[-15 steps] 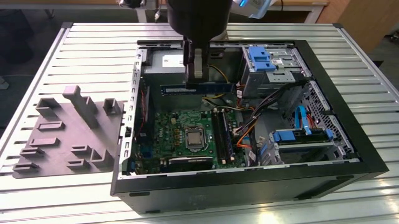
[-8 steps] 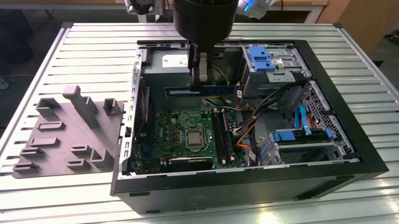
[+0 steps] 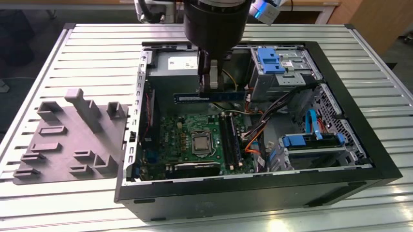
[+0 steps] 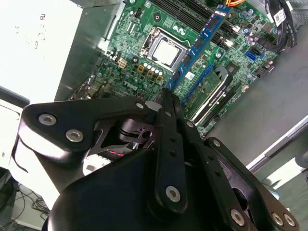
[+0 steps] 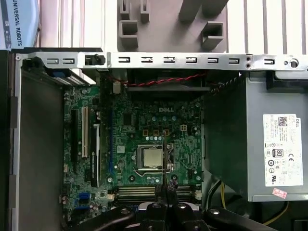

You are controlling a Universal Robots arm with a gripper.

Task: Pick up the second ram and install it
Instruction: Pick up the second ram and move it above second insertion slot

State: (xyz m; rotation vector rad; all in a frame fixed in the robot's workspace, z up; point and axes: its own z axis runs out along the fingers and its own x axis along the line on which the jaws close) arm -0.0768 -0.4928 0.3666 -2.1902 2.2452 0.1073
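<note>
The second ram (image 3: 229, 96), one stick, hangs clamped in the single gripper (image 3: 212, 89) above the motherboard (image 3: 174, 130).

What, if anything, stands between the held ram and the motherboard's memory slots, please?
Nothing visible does. The tool grips the second ram above the open case, and the black slots below lie uncovered; orange cables run beside them.
</note>
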